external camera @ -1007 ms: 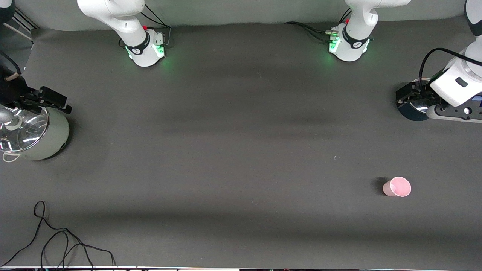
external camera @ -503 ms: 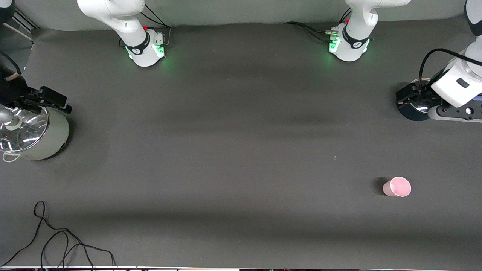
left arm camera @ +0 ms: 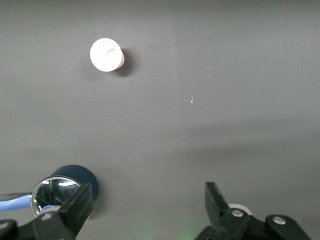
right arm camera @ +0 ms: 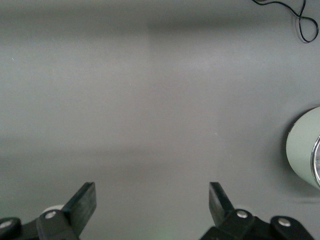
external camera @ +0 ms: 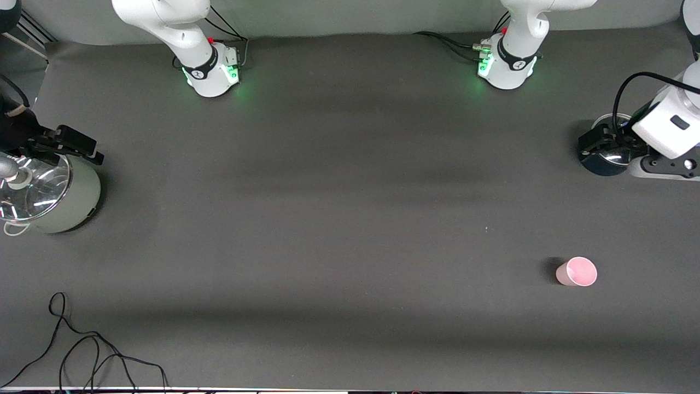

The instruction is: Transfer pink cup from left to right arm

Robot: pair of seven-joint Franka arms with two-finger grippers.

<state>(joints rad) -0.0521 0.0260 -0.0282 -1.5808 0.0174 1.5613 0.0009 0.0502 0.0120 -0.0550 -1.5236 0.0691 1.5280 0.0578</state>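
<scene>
Front view, starting at the right arm's end: right gripper (external camera: 60, 143) hangs over the rim of a pale green pot (external camera: 71, 200) w/ glass lid (external camera: 33, 191). Black cable (external camera: 82, 350) lies loose on the mat (external camera: 339, 219), nearer the cam than that pot. Both bases glow green. Pink cup (external camera: 577, 272) stands upright and alone toward the left arm's end, nearer the cam than the blue pot (external camera: 601, 161). Left gripper (external camera: 599, 143) is over that blue pot, well apart from the cup.

Front cam doesn't resolve either finger gap; wrist cams do. Left wrist: left gripper (left arm camera: 148, 202) spread wide, nothing between the fingers (left arm camera: 80, 202), just bare mat. Same view gives the cup (left arm camera: 106, 54) seen straight down into the mouth, round rim, plus blue pot (left arm camera: 75, 177) w/ mirror-like lid (left arm camera: 55, 192) beside one finger. Right wrist: right gripper (right arm camera: 152, 200) also wide, empty, over bare mat; green pot wall (right arm camera: 302, 147) at frame edge, cable (right arm camera: 292, 20) in a corner. Cup not in that view.

Small dark mark on each base collar, not legible. No other labels or text readable in any view.
</scene>
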